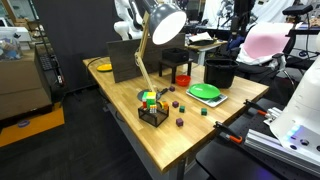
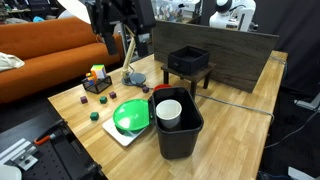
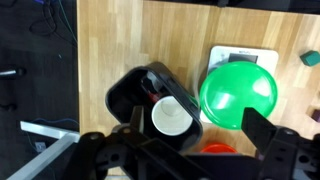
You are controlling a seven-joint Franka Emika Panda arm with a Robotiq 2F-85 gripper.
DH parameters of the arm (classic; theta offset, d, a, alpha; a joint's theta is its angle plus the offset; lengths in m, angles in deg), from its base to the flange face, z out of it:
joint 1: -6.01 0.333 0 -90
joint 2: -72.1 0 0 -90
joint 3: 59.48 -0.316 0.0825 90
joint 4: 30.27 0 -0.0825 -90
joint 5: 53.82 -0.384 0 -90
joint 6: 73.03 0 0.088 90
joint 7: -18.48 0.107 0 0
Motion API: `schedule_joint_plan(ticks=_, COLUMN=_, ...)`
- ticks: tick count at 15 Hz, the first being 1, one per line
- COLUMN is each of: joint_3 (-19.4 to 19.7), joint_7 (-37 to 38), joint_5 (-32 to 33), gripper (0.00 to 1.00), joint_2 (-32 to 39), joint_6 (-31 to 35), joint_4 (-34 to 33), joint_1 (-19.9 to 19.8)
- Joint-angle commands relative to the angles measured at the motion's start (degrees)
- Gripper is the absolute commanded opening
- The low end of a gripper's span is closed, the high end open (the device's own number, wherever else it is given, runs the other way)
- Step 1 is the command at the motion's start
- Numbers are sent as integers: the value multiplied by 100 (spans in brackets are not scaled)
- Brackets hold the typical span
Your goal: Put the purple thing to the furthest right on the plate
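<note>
My gripper (image 3: 175, 140) comes in from the bottom of the wrist view. Its jaws are spread wide with nothing between them, and it hangs well above the table (image 3: 110, 40). Under it, at the centre of that view, stands the bucket (image 3: 130, 95) with a white cup (image 3: 172, 118) inside. The plate (image 3: 238, 93) lies just right of the bucket on a white board (image 3: 240, 53).

In an exterior view the plate (image 1: 205, 92) sits right of centre, near the bucket (image 1: 220, 72) and a red cup (image 1: 182, 78). The small blocks lie on the wood to its lower left, apart from it. A green block (image 1: 200, 112) is nearest, and a dark block (image 1: 180, 122) is further down. The dark block looks purple to me, though it is too small to be sure.

In an exterior view the plate (image 2: 130, 117) lies just left of the bucket (image 2: 178, 125), with more small blocks (image 2: 95, 115) toward the left edge.
</note>
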Motion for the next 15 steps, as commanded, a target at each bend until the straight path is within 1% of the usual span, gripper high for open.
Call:
schedule_joint_plan(ticks=1, joint_3=-230, joint_7=53, joint_5=-423, gripper=100, joint_2=386, joint_6=241, joint_4=-366, joint_1=387)
schedule_joint_plan(ticks=3, joint_3=-342, joint_7=125, joint_5=-711, gripper=100, joint_2=601, joint_6=255, joint_4=-564, joint_1=583)
schedule_joint_plan(ticks=4, joint_3=-379, joint_7=129, joint_5=-563, gripper=100, joint_2=310, joint_6=236, joint_4=-326, joint_1=505)
schedule_joint_plan(ticks=6, joint_3=-419, joint_7=156, joint_5=-650, gripper=100, joint_2=513, joint_6=238, joint_4=-470, joint_1=569)
schedule_joint_plan(ticks=9, joint_3=-395, joint_7=155, joint_5=-654, gripper=100, joint_2=573, joint_6=238, joint_4=-509, joint_1=554)
schedule_joint_plan(ticks=10, joint_3=-444, joint_7=281, joint_5=-515, gripper=100, joint_2=634, joint_6=229, joint_4=-547, joint_1=487)
schedule_joint_plan(ticks=11, joint_3=-436, joint_7=272, joint_5=-544, gripper=100, joint_2=704, joint_6=251, joint_4=-597, joint_1=508)
schedule_joint_plan(ticks=15, joint_3=-464, joint_7=-52, joint_5=-879, gripper=100, joint_2=1194, joint_6=493, joint_4=-889, joint_1=808)
